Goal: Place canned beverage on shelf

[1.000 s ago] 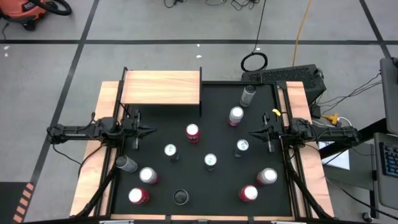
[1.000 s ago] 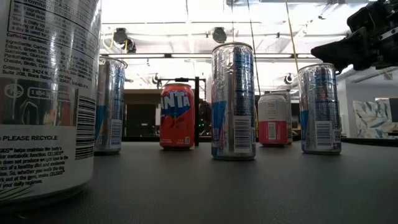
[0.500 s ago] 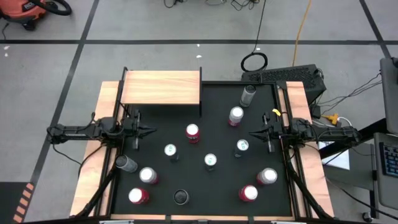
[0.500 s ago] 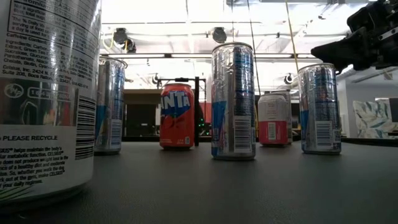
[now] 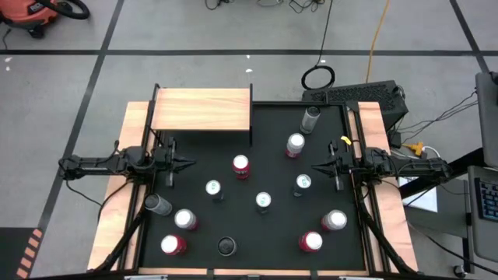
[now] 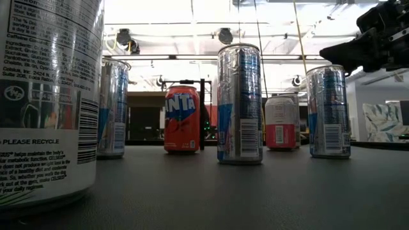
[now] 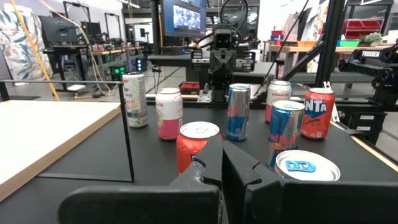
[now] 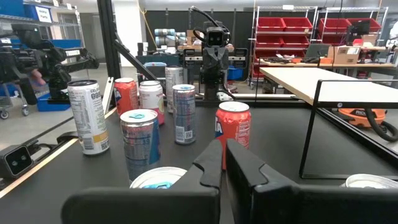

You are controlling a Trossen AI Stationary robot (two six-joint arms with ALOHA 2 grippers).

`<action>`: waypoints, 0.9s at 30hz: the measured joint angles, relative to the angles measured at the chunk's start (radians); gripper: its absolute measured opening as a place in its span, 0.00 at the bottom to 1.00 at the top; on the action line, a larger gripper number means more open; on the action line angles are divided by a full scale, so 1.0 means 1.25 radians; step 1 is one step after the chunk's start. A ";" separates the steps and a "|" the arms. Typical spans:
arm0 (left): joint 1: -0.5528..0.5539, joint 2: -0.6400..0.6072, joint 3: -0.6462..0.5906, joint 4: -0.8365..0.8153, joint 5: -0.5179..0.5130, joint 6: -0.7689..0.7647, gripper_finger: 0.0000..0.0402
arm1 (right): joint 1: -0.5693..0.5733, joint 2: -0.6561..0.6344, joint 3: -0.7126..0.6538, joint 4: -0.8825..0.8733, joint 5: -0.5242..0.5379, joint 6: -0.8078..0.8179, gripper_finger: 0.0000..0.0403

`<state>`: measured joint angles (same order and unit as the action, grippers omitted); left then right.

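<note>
So, quick rundown of the table, grippers first:

Left gripper (image 5: 189,162): fingers pinched together with nothing between them, hanging over the left edge of the black mat (image 5: 272,233), tips pointing toward the middle. Just in front of the shelf.

Right gripper (image 5: 315,166): same deal, fingers closed and holding nothing, at the right edge of the mat, aimed straight back at the left one. A slim can (image 5: 303,183) sits just beside its tips.

Wrist views: each arm looks across the cans at the other arm. Left wrist has its own dark fingers (image 7: 211,163) pressed together, with a red can (image 7: 198,144) right behind them.

Red-top can (image 5: 240,166): standing upright near the mat's middle, roughly between the two grippers, a bit closer to the left one. It's the can nearest the shelf.

Other cans: all upright on the mat, none touching. Three silver ones (image 5: 214,189) and (image 5: 264,201) mid-table, a white-topped one (image 5: 295,145) and a grey one (image 5: 310,119) toward the far right corner, a cluster of three near the left front, two near the right front, and a dark one (image 5: 226,246) at the front edge.

Low view: an orange Fanta can (image 6: 182,119) stands between tall silver-blue cans, and a big white can (image 6: 48,96) fills the left side.

Shelf (image 5: 202,109): pale wood board on thin black supports at the far left corner of the table. No can on it.
</note>
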<state>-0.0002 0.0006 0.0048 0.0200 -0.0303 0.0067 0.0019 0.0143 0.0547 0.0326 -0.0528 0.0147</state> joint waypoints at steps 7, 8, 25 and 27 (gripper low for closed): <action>0.000 0.000 0.000 0.001 0.000 0.000 0.00 | 0.000 0.000 0.000 0.000 0.000 0.000 0.00; 0.000 0.000 0.000 0.002 0.000 0.000 0.00 | 0.000 0.000 0.000 0.000 0.000 0.000 0.00; 0.000 0.000 0.000 0.016 -0.001 -0.001 0.00 | 0.000 0.000 0.000 0.000 0.000 0.000 0.00; 0.000 0.001 0.000 0.016 -0.001 -0.002 0.00 | 0.000 0.000 0.000 0.000 0.000 0.000 0.00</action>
<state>-0.0002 0.0017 0.0048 0.0402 -0.0311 0.0040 0.0021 0.0143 0.0547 0.0326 -0.0528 0.0147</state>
